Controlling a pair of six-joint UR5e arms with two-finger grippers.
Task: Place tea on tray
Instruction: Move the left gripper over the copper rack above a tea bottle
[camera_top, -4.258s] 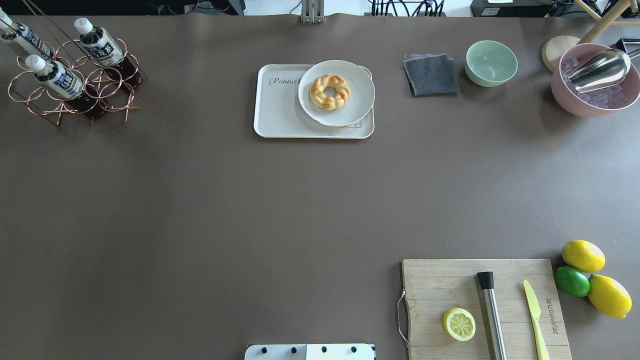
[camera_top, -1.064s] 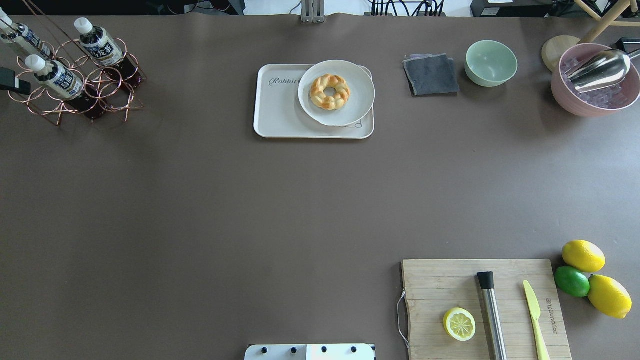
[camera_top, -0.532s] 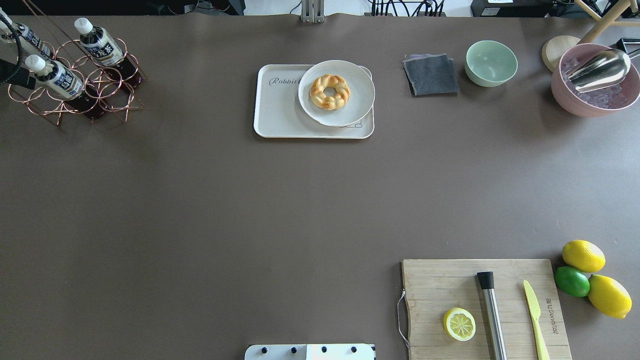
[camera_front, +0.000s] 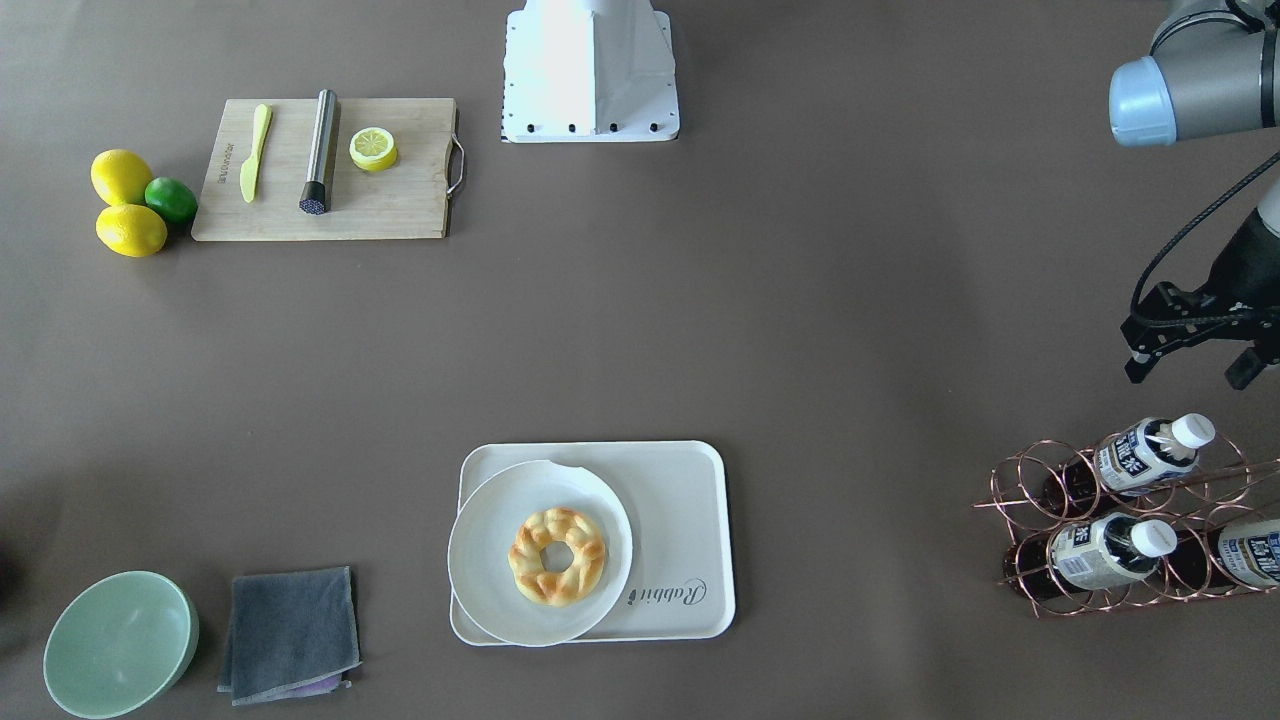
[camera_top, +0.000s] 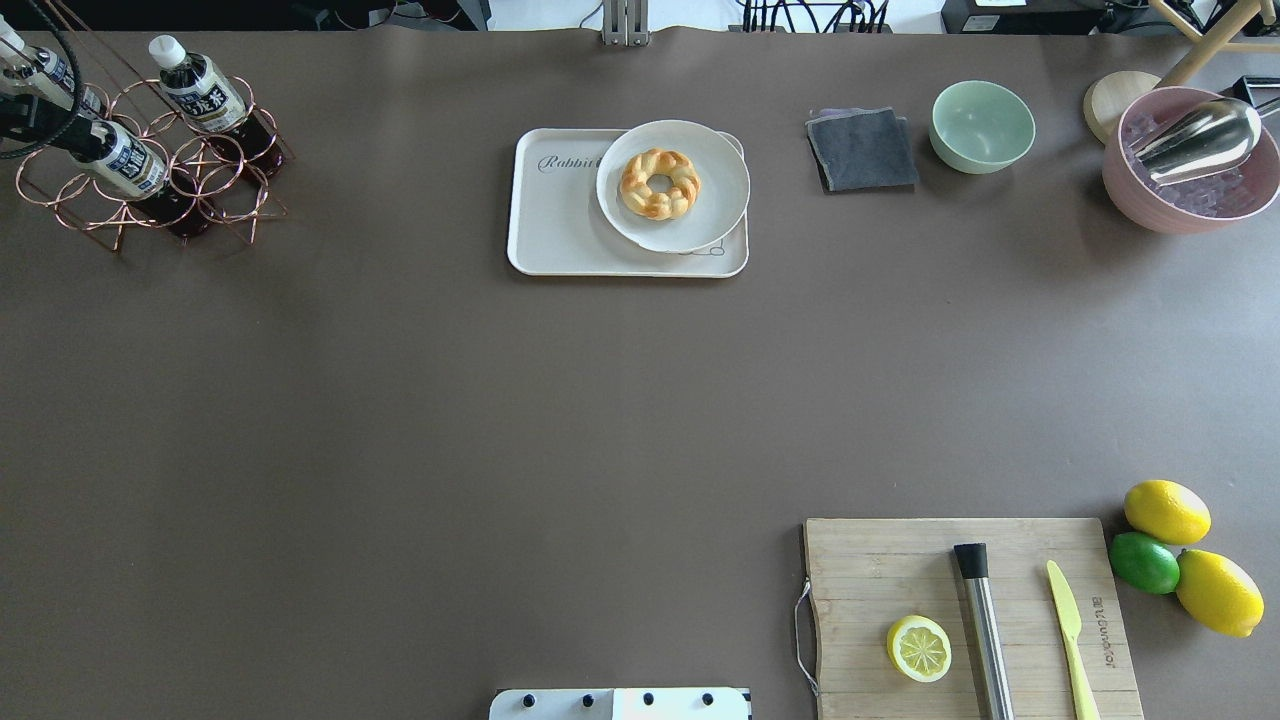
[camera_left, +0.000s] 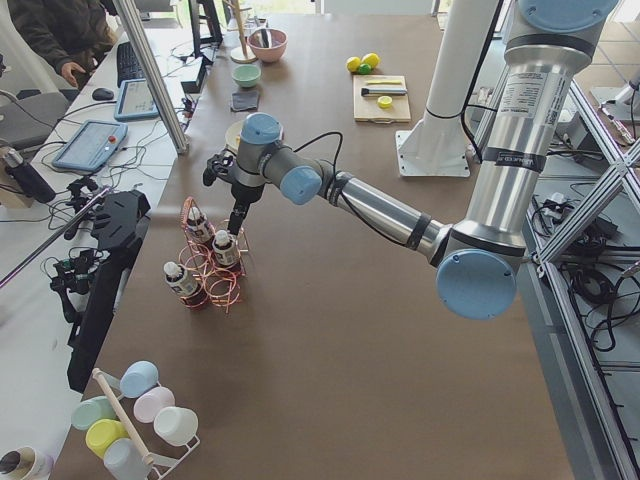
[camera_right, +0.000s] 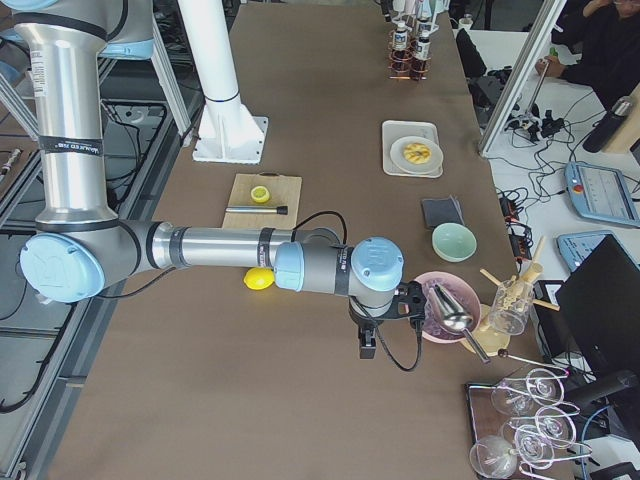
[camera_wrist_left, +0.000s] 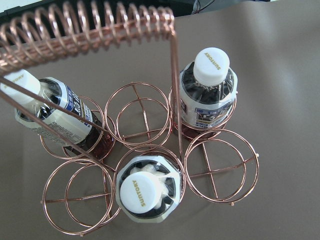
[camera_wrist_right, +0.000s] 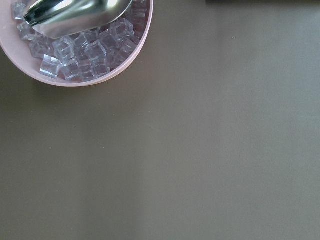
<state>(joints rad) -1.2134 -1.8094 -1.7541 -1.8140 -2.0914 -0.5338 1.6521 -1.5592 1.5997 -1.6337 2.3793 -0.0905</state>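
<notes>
Three tea bottles stand in a copper wire rack (camera_top: 200, 190) at the table's far left: one (camera_top: 203, 95) at the back right, one (camera_top: 130, 165) in front, one (camera_top: 55, 72) at the edge. They also show in the left wrist view (camera_wrist_left: 207, 95) (camera_wrist_left: 147, 192) (camera_wrist_left: 52, 110). My left gripper (camera_front: 1190, 375) is open and empty, above the rack on the robot's side of it, touching no bottle. The cream tray (camera_top: 555, 225) lies at the far middle and bears a round plate (camera_top: 715, 215). My right gripper (camera_right: 365, 340) shows only in the exterior right view; it is empty, but I cannot tell whether it is open.
A bread ring (camera_top: 660, 183) lies on the plate. A grey cloth (camera_top: 862, 150), green bowl (camera_top: 982, 125) and pink ice bowl (camera_top: 1160, 205) with a scoop stand far right. The cutting board (camera_top: 880, 570) with lemon half, steel rod and knife is near right, lemons and a lime beside it.
My left gripper has come in from the left edge and moved above the rack on the robot's side of it, not over any bottle's cap. Bottles, tray and the rest have not moved.
</notes>
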